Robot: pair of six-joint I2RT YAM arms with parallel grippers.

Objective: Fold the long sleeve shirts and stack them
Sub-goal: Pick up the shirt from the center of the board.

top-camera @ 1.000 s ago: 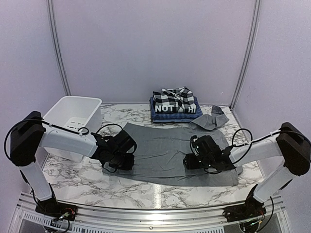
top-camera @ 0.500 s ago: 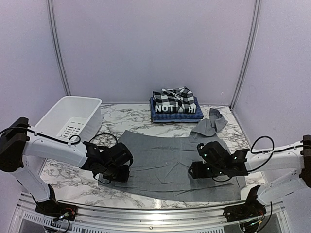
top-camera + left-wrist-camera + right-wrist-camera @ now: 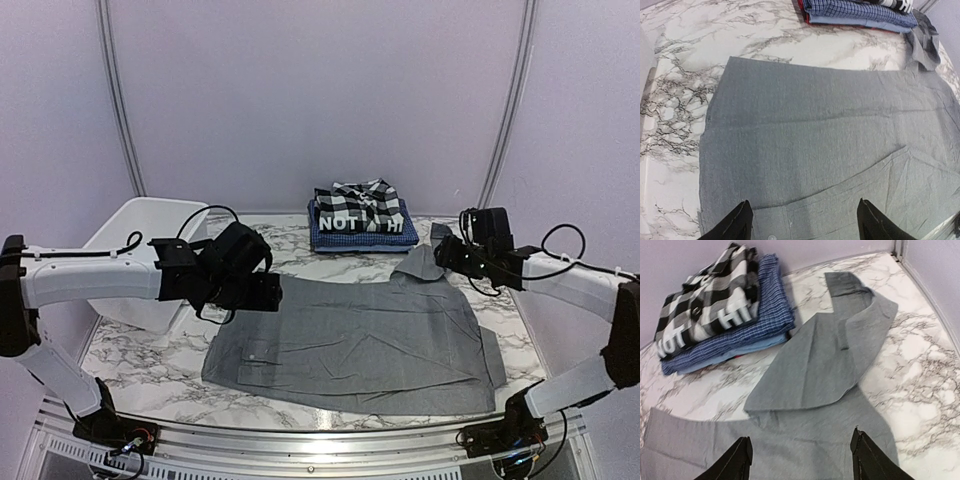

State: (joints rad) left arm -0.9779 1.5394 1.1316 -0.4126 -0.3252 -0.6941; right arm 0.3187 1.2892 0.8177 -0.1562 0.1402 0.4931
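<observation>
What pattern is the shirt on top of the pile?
Black-and-white plaid. The top shirt shows best in the right wrist view.

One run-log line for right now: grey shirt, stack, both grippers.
grey shirt: spread out, unstacked | folded stack: far edge, apart | left gripper: open, empty, above shirt | right gripper: open, empty, near sleeve

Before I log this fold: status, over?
Left gripper open, empty. Right gripper open, empty. Grey shirt spread flat, not yet stacked. Nothing lying on it.
</observation>
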